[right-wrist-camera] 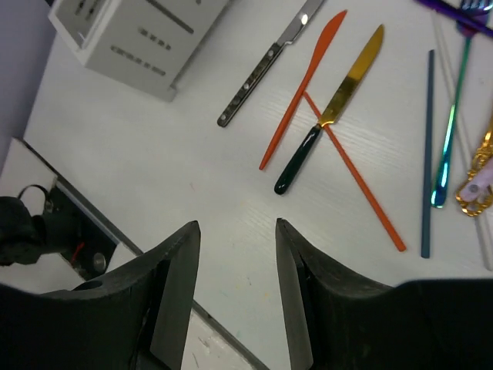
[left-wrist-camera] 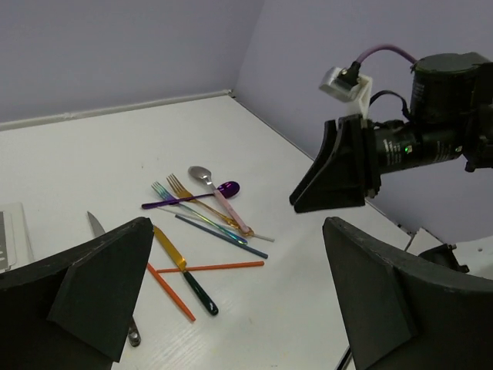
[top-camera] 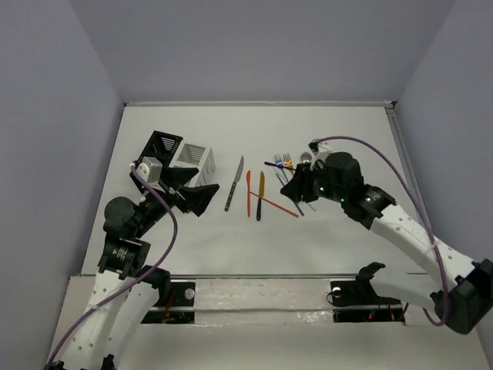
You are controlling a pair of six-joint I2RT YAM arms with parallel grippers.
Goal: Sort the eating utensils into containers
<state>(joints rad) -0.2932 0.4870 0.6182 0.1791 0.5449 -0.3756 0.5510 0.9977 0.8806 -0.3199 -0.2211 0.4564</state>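
Note:
The utensils lie on the white table. A silver knife (top-camera: 234,183), an orange knife (top-camera: 248,193), a gold knife with a dark handle (top-camera: 260,195) and an orange stick (top-camera: 277,204) lie side by side. Further forks, spoons and sticks are piled (top-camera: 285,163) to the right of them. The black caddy (top-camera: 162,146) and the white caddy (top-camera: 194,160) stand at the left. My left gripper (top-camera: 199,191) is open and empty beside the white caddy. My right gripper (top-camera: 296,186) is open and empty above the table, near the pile. The right wrist view shows the gold knife (right-wrist-camera: 339,100) and the orange stick (right-wrist-camera: 354,173) ahead of my fingertips (right-wrist-camera: 192,231).
The left wrist view shows a purple spoon (left-wrist-camera: 192,196), a silver spoon (left-wrist-camera: 202,174), a gold fork (left-wrist-camera: 204,204), a blue stick (left-wrist-camera: 223,237) and my right arm's gripper (left-wrist-camera: 331,181) above them. The table's near edge with a rail (top-camera: 254,279) lies below. Walls enclose the table.

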